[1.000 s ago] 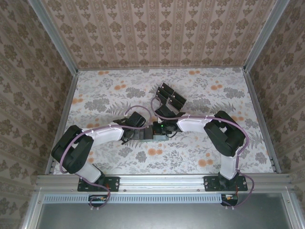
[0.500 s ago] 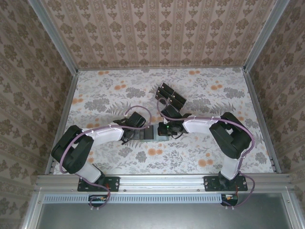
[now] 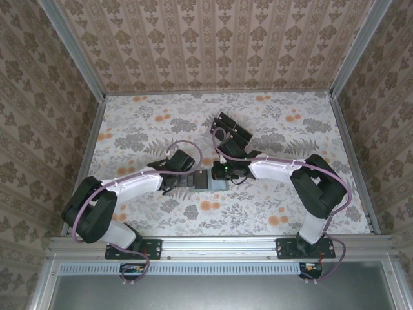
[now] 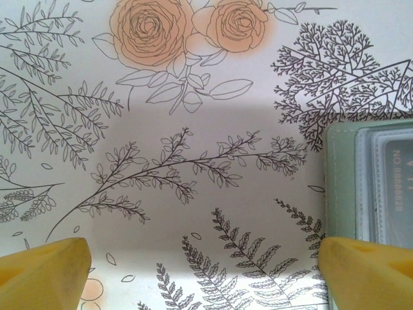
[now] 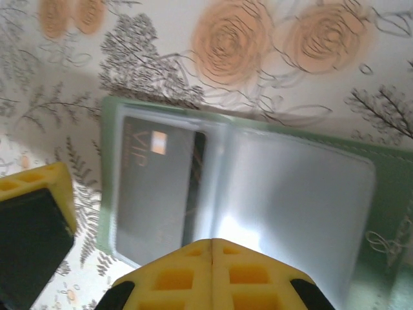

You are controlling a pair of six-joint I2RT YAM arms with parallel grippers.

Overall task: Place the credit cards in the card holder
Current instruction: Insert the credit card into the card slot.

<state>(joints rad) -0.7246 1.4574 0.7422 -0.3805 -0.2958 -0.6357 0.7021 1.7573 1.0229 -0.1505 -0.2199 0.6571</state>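
Holder (image 5: 387, 194) lies open, one card (image 5: 148, 194) sleeved; right gripper (image 5: 213, 268), closed and empty, sits over its middle, likely pinning it; left gripper (image 4: 203, 261) gapes empty beside.

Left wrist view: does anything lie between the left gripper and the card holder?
Nothing visible does. The left gripper hangs open over the floral tablecloth. The card holder lies open at the view's right edge, just beyond one fingertip, with a credit card showing inside it.

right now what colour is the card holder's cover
The card holder has a pale sage green cover. It shows best in the right wrist view.
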